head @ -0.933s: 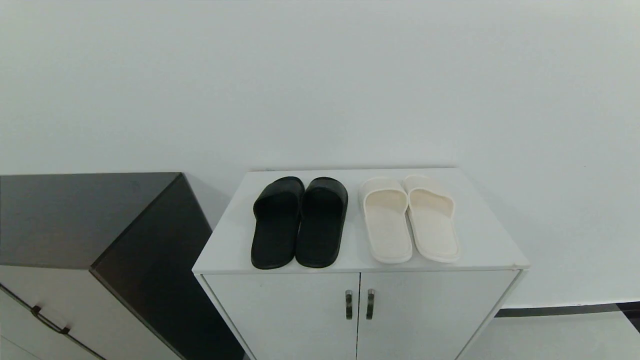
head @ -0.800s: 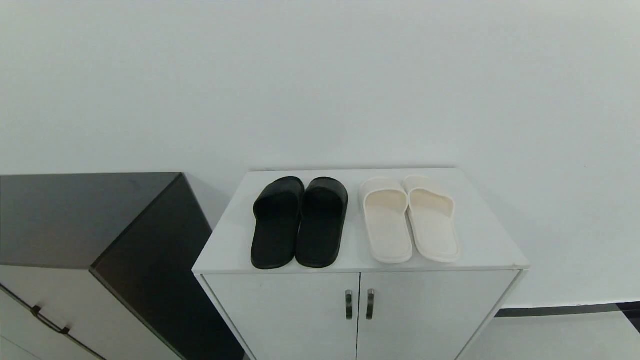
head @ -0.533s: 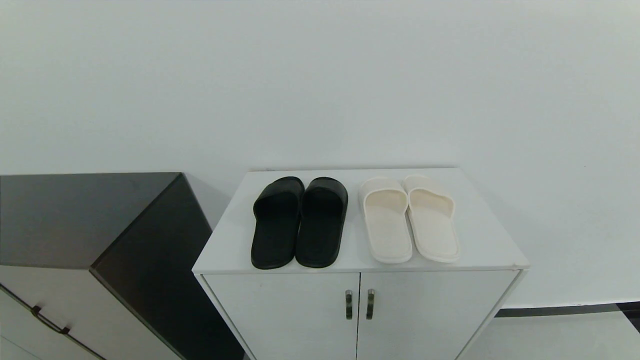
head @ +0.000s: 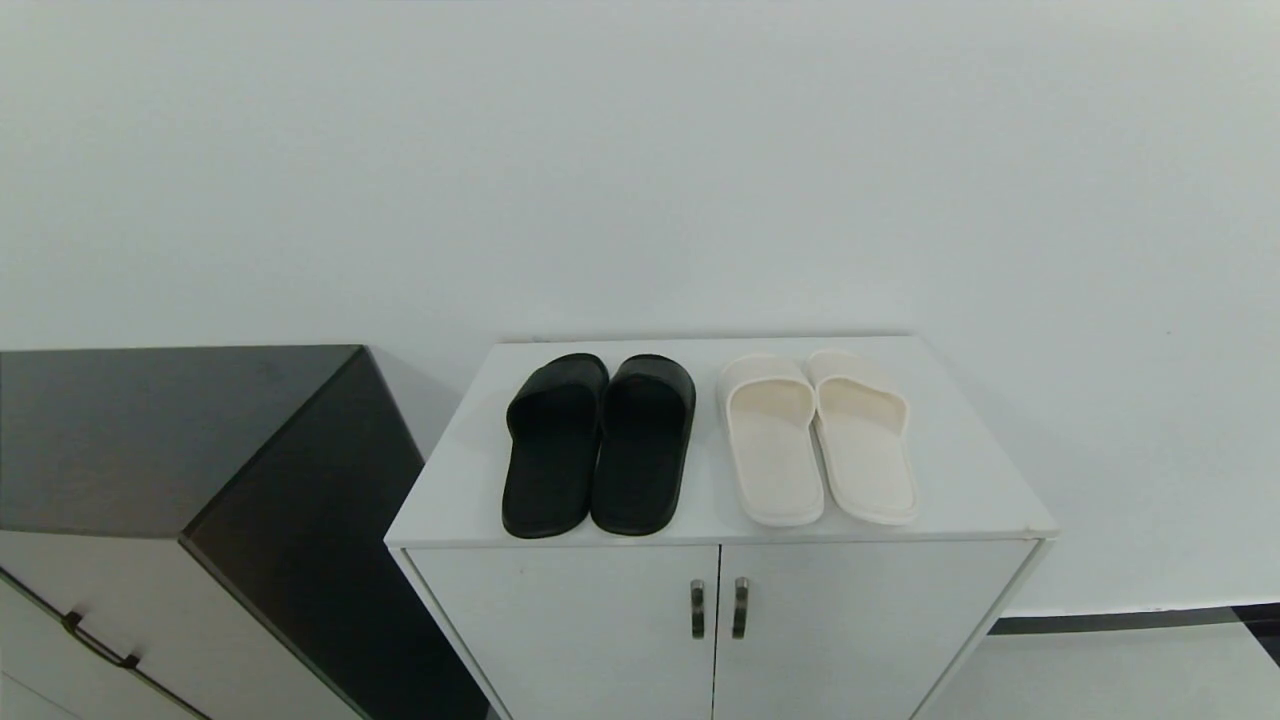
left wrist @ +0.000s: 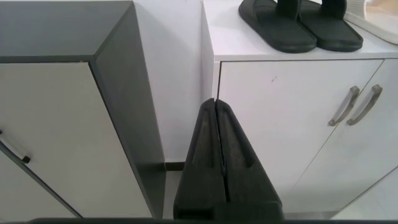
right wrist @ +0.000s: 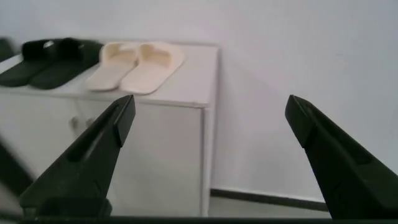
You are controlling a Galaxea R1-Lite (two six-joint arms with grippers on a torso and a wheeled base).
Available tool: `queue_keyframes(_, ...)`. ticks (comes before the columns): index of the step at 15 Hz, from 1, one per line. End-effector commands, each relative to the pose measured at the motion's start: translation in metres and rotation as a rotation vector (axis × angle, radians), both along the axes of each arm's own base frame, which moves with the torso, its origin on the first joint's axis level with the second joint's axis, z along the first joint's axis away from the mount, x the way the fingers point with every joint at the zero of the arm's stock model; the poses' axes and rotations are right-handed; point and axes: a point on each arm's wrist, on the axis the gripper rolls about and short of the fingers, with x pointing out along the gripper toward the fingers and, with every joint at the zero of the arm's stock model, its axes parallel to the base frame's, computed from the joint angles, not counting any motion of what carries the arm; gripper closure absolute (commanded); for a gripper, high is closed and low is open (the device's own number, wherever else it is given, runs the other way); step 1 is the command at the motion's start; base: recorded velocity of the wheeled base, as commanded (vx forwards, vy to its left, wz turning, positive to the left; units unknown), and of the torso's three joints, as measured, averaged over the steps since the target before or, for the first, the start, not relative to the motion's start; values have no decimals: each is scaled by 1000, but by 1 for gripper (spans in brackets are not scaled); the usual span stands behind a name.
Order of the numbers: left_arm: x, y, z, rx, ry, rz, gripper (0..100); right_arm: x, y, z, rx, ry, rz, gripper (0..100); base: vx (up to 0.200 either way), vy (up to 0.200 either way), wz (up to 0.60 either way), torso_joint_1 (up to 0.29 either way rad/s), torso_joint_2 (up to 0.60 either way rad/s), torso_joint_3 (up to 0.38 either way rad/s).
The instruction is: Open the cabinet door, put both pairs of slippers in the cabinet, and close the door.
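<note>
A white cabinet point(head: 720, 630) stands against the wall with both doors closed and two metal handles point(head: 716, 608) at the centre seam. On its top lie a pair of black slippers point(head: 598, 444) on the left and a pair of cream slippers point(head: 818, 436) on the right. My left gripper point(left wrist: 215, 106) is shut with nothing in it, low in front of the cabinet's left door point(left wrist: 280, 124). My right gripper point(right wrist: 208, 109) is open and empty, off the cabinet's right corner, with the cream slippers point(right wrist: 134, 62) ahead of it.
A dark-topped cabinet point(head: 190, 470) with a pale front stands close on the left of the white one, leaving a narrow gap. The white wall point(head: 640, 160) runs behind both. Bare floor point(head: 1120, 670) shows to the right.
</note>
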Motion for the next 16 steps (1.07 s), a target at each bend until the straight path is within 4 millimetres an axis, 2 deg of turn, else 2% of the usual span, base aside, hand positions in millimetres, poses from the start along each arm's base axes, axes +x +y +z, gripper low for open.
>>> queue_keyframes(1,0,0,0,-2,-1,0,100,69,4,44,13,356,209,0,0,0,0,0,0,0)
queue_keyframes(3,0,0,0,0,1,-2,100,104,9,43,14,480,292,0,0,0,0,0,0,0)
queue_keyframes(5,0,0,0,0,2,-2,100,132,25,40,34,537,405,0,0,0,0,0,0,0)
queue_keyframes(8,0,0,0,0,1,0,100,181,63,36,76,569,481,0,0,0,0,0,0,0)
queue_keyframes(12,0,0,0,0,1,-2,100,229,131,23,35,472,383,0,0,0,0,0,0,0)
queue_keyframes(16,0,0,0,0,1,-2,100,258,172,36,58,404,257,0,0,0,0,0,0,0)
